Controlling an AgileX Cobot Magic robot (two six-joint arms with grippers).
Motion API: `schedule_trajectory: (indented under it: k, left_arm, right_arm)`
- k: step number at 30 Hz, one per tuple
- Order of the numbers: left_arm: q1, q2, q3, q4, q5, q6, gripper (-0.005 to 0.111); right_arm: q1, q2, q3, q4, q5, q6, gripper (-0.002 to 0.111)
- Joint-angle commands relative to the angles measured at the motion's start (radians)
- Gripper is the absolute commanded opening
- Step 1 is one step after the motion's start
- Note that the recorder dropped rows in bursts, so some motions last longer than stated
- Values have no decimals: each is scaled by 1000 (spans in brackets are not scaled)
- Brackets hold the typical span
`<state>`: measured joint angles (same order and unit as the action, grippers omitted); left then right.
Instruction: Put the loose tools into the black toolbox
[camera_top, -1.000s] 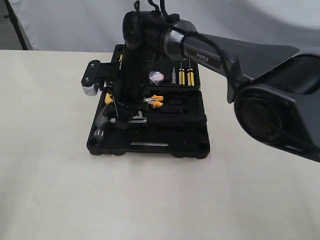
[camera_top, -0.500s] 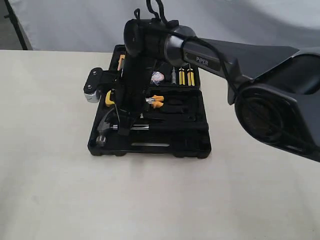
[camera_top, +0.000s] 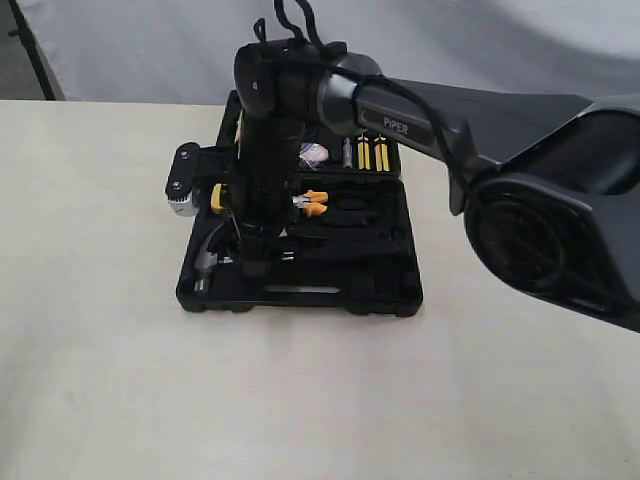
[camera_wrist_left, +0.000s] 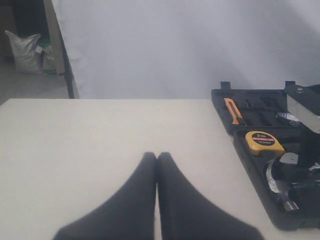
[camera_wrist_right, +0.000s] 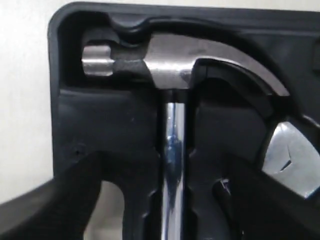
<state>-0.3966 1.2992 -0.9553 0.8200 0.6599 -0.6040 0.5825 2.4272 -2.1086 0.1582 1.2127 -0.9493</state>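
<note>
right under the right pincer (camera_wrist_right: 167, 172) lies the hammer (camera_wrist_right: 172, 75) in the toolbox (camera_top: 395, 290), its shaft running between the wide-apart fingers (camera_wrist_right: 60, 205). left pincer (camera_wrist_left: 156, 165) is clenched, empty, farther off.

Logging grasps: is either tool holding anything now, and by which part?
Nothing is held. The right tool straddles the shaft of the hammer, fingers apart; the left tool is shut and empty.

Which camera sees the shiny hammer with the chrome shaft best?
The right wrist view: the chrome-shafted claw hammer fills the picture, lying in its recess of the black moulded plastic toolbox. The exterior view shows mostly its head beside the black robot arm; the left wrist view shows it small at the edge.
</note>
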Motion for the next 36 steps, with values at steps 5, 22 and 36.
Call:
schedule_trajectory:
  k: [5,22,36]
  left_arm:
    - [3,-8,9,-14,-17,-10,1]
    - [3,-8,9,-14,-17,-10,1]
    - [3,-8,9,-14,-17,-10,1]
  right_arm:
    - [-1,-135,5,1,8,-7,75]
    - [-77,-104,79,28,8,90,0]
    - [-80,-70,157,28,8,90,0]
